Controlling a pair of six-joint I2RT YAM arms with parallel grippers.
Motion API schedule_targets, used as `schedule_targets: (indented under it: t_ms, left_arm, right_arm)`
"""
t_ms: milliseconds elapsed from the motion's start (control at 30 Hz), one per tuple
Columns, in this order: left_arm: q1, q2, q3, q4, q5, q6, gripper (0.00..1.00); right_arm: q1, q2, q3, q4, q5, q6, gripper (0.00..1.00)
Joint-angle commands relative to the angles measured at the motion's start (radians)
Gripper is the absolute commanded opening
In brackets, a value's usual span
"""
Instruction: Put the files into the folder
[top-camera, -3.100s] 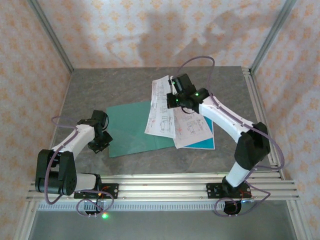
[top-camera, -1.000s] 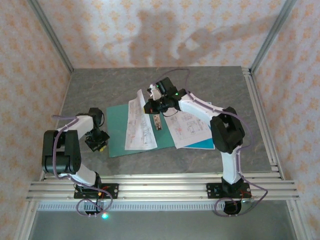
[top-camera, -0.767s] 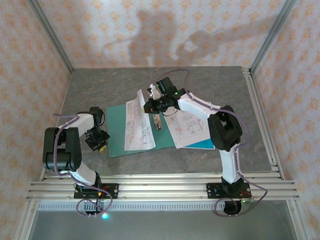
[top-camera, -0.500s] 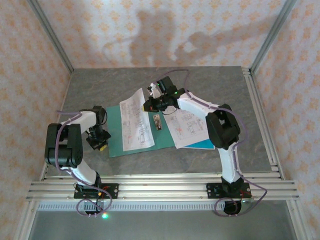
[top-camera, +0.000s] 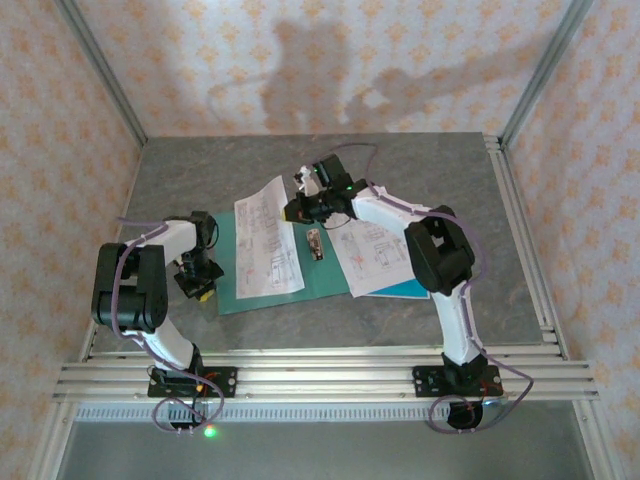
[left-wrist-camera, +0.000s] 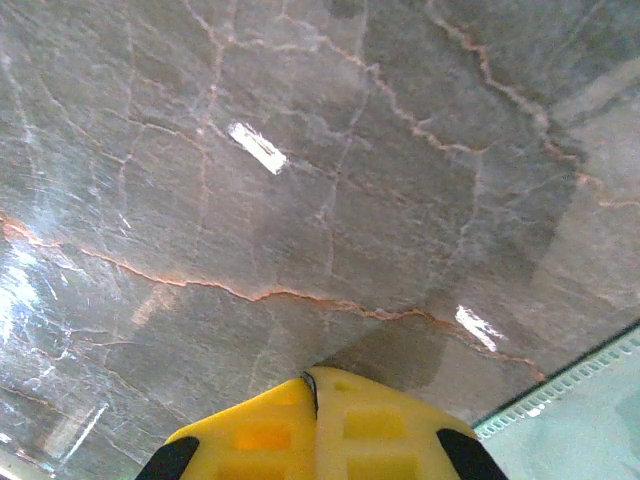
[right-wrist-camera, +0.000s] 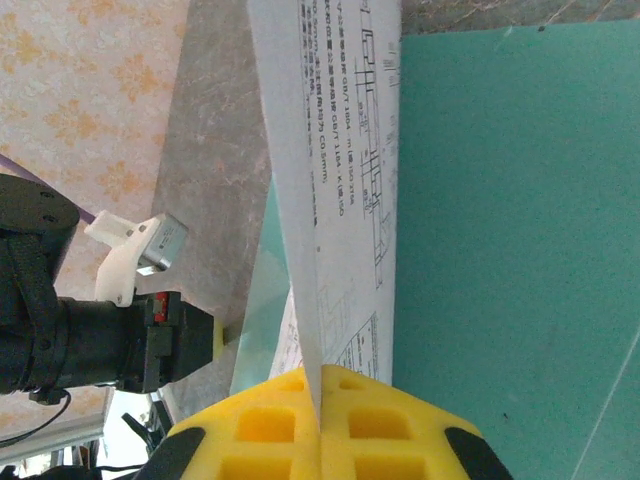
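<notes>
The teal folder (top-camera: 325, 278) lies open on the grey table, its metal clip (top-camera: 315, 243) at the spine. My right gripper (top-camera: 294, 210) is shut on the right edge of one white printed sheet of the files (top-camera: 268, 248), which drapes over the folder's left cover. In the right wrist view the yellow fingers (right-wrist-camera: 250, 425) pinch that sheet (right-wrist-camera: 340, 150) edge-on above the teal folder (right-wrist-camera: 500, 250). More files (top-camera: 375, 255) lie on the right cover. My left gripper (top-camera: 200, 288) is shut and empty, low by the folder's left edge; its yellow fingers (left-wrist-camera: 260, 435) meet over bare table.
The marbled grey table (top-camera: 200, 170) has free room behind and to the left of the folder. Aluminium rails (top-camera: 320, 375) run along the near edge, and patterned walls (top-camera: 70, 120) close in the sides. A pale teal patch (left-wrist-camera: 590, 420) shows at the left wrist view's lower right.
My right gripper has carried the sheet leftward, so it now lies further over the folder's left cover. The left gripper has stayed by the folder's left edge.
</notes>
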Motion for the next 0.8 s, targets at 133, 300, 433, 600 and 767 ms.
schedule_targets:
  t_ms: [133, 300, 433, 600, 767]
  left_arm:
    - [-0.040, 0.053, -0.004, 0.368, 0.189, -0.008, 0.00]
    - [-0.040, 0.053, -0.005, 0.369, 0.190, -0.007, 0.00]
    - [-0.040, 0.054, -0.008, 0.372, 0.192, -0.010, 0.00]
    - [-0.039, 0.057, -0.009, 0.377, 0.194, -0.013, 0.00]
    - [-0.041, 0.055, -0.012, 0.379, 0.194, -0.016, 0.00]
  right_arm:
    - [0.031, 0.059, 0.045, 0.017, -0.031, 0.006, 0.00]
    - [0.037, 0.091, 0.074, 0.008, -0.045, 0.006, 0.00]
    - [0.041, 0.120, 0.108, -0.013, -0.064, 0.002, 0.00]
    - [0.049, 0.152, 0.151, -0.069, -0.063, -0.028, 0.00]
    - [0.049, 0.150, 0.126, -0.029, -0.036, 0.001, 0.00]
